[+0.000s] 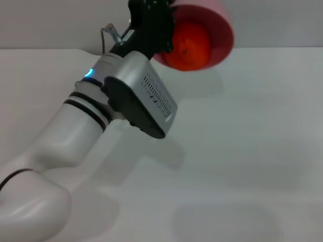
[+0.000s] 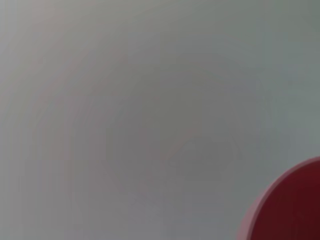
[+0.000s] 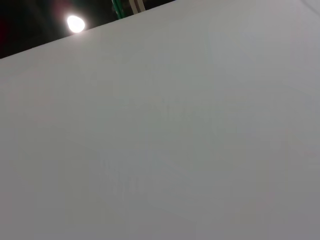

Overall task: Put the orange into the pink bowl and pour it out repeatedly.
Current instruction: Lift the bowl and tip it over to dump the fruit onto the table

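Note:
High at the back of the head view, the pink bowl (image 1: pixel 222 30) is held off the table and tipped on its side, mouth facing me. The orange (image 1: pixel 189 45) lies inside it, against the lower wall. My left gripper (image 1: pixel 160 30) is shut on the bowl's left rim, its black fingers partly covering the bowl. In the left wrist view only a curved edge of the pink bowl (image 2: pixel 290 210) shows in one corner against plain wall. My right gripper is out of view; its wrist view shows mostly bare wall.
The white table (image 1: pixel 242 151) spreads below the lifted bowl. My left arm (image 1: pixel 86 121) runs diagonally from the near left corner to the bowl. A lamp (image 3: pixel 75 23) shines beyond the wall's top edge in the right wrist view.

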{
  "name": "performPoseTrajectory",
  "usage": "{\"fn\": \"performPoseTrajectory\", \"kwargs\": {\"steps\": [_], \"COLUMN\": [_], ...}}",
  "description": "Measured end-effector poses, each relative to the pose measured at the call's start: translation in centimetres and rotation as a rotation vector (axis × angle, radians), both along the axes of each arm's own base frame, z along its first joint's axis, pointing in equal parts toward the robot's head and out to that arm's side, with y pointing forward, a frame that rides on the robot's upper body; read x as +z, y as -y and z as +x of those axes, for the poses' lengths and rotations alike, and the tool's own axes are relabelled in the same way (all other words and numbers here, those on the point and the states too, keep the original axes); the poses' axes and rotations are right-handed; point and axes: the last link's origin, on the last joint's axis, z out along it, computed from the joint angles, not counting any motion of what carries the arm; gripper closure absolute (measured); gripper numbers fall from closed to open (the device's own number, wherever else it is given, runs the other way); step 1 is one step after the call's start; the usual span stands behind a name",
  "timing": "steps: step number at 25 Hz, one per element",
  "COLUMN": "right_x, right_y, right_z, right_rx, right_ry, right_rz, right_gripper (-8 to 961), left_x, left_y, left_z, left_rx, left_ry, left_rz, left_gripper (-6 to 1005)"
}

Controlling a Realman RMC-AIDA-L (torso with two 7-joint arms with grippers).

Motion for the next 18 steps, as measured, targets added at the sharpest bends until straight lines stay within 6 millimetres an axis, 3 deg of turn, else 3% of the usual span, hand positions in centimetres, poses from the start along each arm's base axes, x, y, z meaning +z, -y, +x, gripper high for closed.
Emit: {"fn": "performPoseTrajectory", "kwargs": {"steps": [18], "right_x": [-0.5], "right_y": [-0.9], "right_z": [-0.7], "right_rx": [0.015], "right_ry": [0.0], "right_rz": [-0.018], "right_gripper": [371], "left_x": [-0.3], "left_y": [1.7], "left_z": [0.3], "left_rx": [-0.109], "left_ry": [-0.006], "left_rz": [0.067], "left_gripper": [957]}}
